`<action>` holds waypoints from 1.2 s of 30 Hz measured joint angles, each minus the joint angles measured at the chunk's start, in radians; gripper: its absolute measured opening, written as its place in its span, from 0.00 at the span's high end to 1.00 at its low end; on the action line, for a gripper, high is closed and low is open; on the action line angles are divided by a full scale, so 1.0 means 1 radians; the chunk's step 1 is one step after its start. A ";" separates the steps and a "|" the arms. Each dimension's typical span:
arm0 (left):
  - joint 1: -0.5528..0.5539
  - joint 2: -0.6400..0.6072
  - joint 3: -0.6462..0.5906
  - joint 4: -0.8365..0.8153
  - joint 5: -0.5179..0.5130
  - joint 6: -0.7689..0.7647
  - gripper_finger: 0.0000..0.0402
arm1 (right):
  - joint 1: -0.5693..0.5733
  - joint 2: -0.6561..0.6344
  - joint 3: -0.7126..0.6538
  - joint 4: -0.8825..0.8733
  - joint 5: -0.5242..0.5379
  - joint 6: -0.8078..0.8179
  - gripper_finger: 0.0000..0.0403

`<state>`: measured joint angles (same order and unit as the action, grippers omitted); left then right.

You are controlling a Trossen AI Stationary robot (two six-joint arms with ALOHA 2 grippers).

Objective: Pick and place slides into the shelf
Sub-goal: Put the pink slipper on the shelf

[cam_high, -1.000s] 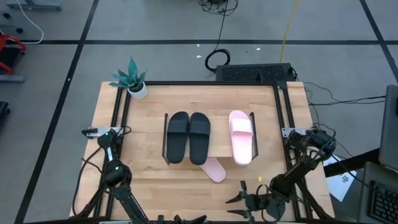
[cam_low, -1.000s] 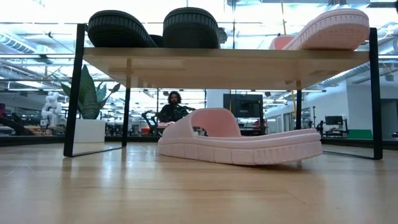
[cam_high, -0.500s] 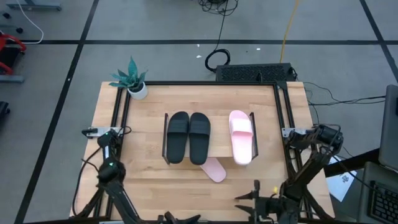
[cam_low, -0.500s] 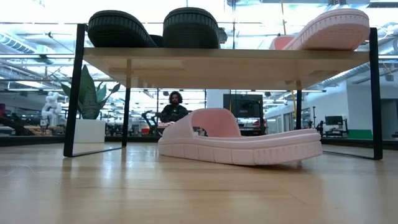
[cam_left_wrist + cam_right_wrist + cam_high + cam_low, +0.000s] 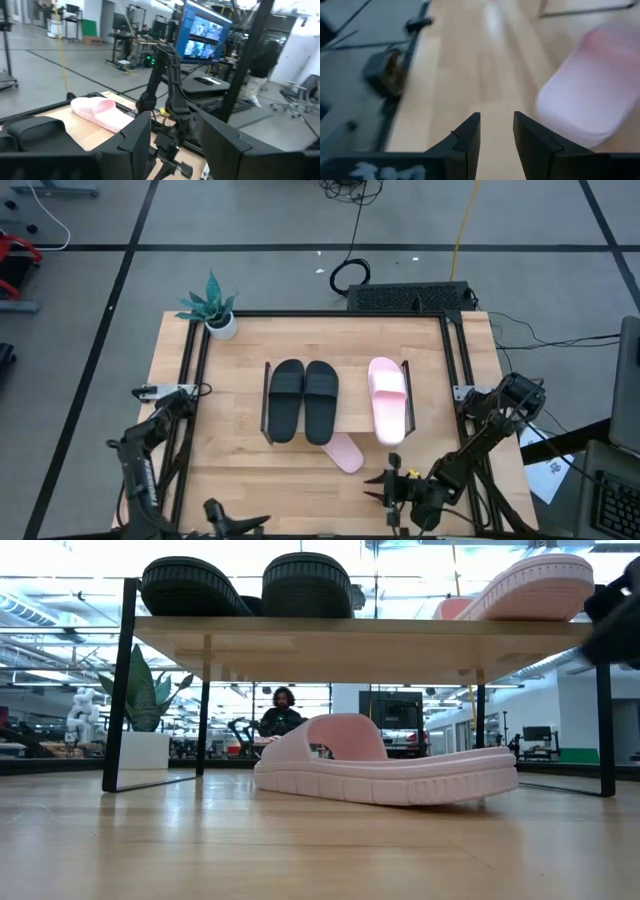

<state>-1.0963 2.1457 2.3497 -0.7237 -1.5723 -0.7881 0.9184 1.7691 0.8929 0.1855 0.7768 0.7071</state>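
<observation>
Loose pink slide (image 5: 345, 451) lies at ten o'clock of the right gripper (image 5: 385, 488) — jaws spread, empty; its long axis runs toward that gripper, the nearer one.

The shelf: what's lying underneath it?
One pink slide lies on the table under the shelf, partly poking out past its front edge in the high view. From above, the board hides the rest of that slide. Nothing else shows underneath.
</observation>
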 joint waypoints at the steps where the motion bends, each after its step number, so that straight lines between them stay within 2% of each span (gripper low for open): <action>1: -0.007 0.001 0.000 0.001 0.001 0.000 0.60 | -0.003 -0.001 0.001 -0.006 -0.033 0.003 0.74; 6: -0.003 0.005 0.000 0.023 0.001 -0.056 0.60 | 0.023 0.002 0.000 -0.064 -0.125 0.030 0.74; 14: 0.040 0.009 0.000 0.032 0.001 -0.063 0.60 | 0.054 -0.003 -0.026 -0.090 -0.072 0.025 0.74; 20: 0.050 0.009 0.000 0.046 0.001 -0.153 0.60 | 0.038 -0.029 -0.096 -0.086 -0.070 0.160 0.74; 24: 0.065 0.001 -0.001 0.047 0.003 -0.158 0.60 | 0.037 -0.030 -0.138 -0.083 -0.067 0.296 0.74; 28: 0.091 -0.047 -0.001 0.047 0.004 -0.053 0.60 | 0.010 -0.030 -0.171 -0.034 -0.071 0.375 0.74; 33: 0.116 -0.154 -0.001 0.048 0.003 0.227 0.60 | -0.068 -0.030 -0.172 0.040 -0.072 0.428 0.74; 36: 0.128 -0.229 -0.001 0.058 0.001 0.372 0.60 | -0.099 -0.030 -0.172 0.050 -0.078 0.535 0.74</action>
<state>-0.9682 1.9164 2.3486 -0.6661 -1.5717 -0.4158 0.8191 1.7386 0.7208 0.2360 0.6992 1.2424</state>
